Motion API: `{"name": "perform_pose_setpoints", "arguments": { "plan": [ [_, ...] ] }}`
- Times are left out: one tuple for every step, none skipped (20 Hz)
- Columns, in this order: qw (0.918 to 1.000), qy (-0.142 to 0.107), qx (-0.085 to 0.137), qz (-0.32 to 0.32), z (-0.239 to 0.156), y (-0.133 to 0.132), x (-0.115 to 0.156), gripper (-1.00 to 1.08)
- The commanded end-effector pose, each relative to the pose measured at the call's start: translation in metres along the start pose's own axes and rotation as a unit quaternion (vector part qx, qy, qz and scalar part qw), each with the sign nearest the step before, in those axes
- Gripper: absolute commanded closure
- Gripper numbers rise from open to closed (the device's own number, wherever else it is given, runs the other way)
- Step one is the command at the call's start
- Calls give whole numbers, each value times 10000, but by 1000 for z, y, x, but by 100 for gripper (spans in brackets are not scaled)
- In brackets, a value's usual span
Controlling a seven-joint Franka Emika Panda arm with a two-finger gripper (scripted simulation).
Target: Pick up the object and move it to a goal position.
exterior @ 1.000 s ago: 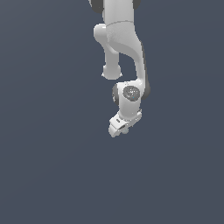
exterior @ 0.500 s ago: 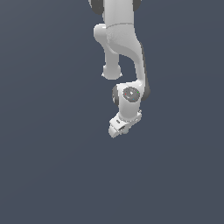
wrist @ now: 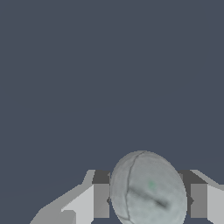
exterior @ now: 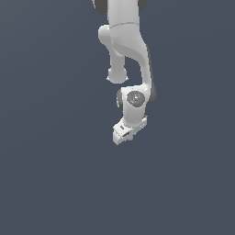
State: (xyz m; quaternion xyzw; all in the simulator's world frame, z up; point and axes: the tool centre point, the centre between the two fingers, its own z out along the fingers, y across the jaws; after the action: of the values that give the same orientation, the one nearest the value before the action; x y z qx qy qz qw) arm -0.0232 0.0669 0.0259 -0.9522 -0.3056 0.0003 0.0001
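Exterior view, left to right: bare dark worktop (exterior: 50,174), then the white arm (exterior: 124,41) coming down from the top centre, wrist bent, w/ the tool (exterior: 122,136) low and angled toward the view's left. More bare worktop on the right. No goal marker visible in either view. Ball is only partly visible here; a small bit shows just under the tool.

Wrist view, left to right: one white finger (wrist: 94,201), then the ball (wrist: 148,189), pale grey-green w/ faint seams, then the other finger (wrist: 201,200). Ball sits squarely between the two fingers and fills nearly the whole gap, so the tool reads as pinching the ball, pads pressed against its sides. Actual contact points are hidden behind the ball, so that's a judgement, not certain.

Key relation: ball lies straight along the tool's approach axis, centred in the gap, not off to either side. It's round, so no long axis to line up. Only one arm, so no choice of hand.

Step in hand, prob: grasp made, carry phase. Whether the ball is clear of the worktop can't be told. Goal direction unknown from these views. Risk: smooth round ball could squirt out if grip is off-centre.
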Motion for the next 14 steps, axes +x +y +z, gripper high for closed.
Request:
{"name": "perform_pose_setpoints", "arguments": {
  "plan": [
    [10000, 4, -5, 8, -6, 11, -3, 108],
    [10000, 4, -5, 8, -10, 17, -5, 108],
    [10000, 4, -5, 8, -13, 23, -7, 108],
    [10000, 4, -5, 8, -18, 30, -9, 108],
    [10000, 5, -2, 6, -22, 38, -12, 108],
    [10000, 5, -2, 6, -27, 47, -14, 108],
    [10000, 5, -2, 6, -31, 54, -16, 108],
    [10000, 5, -2, 6, -35, 61, -18, 108],
    [10000, 5, -2, 6, -39, 67, -20, 108],
    [10000, 5, -2, 6, -42, 72, -21, 108],
    [10000, 5, -2, 6, -44, 77, -22, 108],
    [10000, 5, -2, 6, -46, 81, -23, 108],
    [10000, 5, -2, 6, -48, 83, -24, 108],
    [10000, 5, -2, 6, -49, 86, -24, 108]
  ]
}}
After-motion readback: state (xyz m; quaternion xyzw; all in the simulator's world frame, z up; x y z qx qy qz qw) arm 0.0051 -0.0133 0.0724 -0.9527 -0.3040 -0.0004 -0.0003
